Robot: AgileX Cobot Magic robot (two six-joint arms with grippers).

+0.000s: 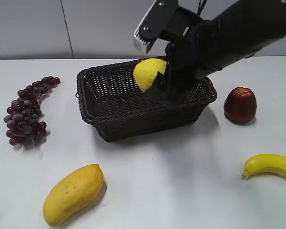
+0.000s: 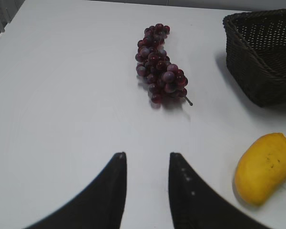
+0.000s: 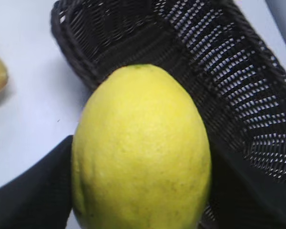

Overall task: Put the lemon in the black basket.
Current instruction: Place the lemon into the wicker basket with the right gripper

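Observation:
The bright-yellow lemon (image 1: pixel 148 72) is held in my right gripper (image 1: pixel 158 82), which is shut on it above the inside of the black basket (image 1: pixel 109 125). In the right wrist view the lemon (image 3: pixel 140 150) fills the space between the black jaws, with the basket's woven wall (image 3: pixel 219 71) behind it. My left gripper (image 2: pixel 147 162) is open and empty above the bare white table; it does not show in the exterior view. The basket's corner shows at the top right of the left wrist view (image 2: pixel 264 57).
A bunch of dark red grapes (image 1: pixel 27 110) lies left of the basket. An orange-yellow mango (image 1: pixel 72 193) lies at the front left. A red apple (image 1: pixel 240 104) stands right of the basket and a banana (image 1: pixel 270 165) lies at the front right.

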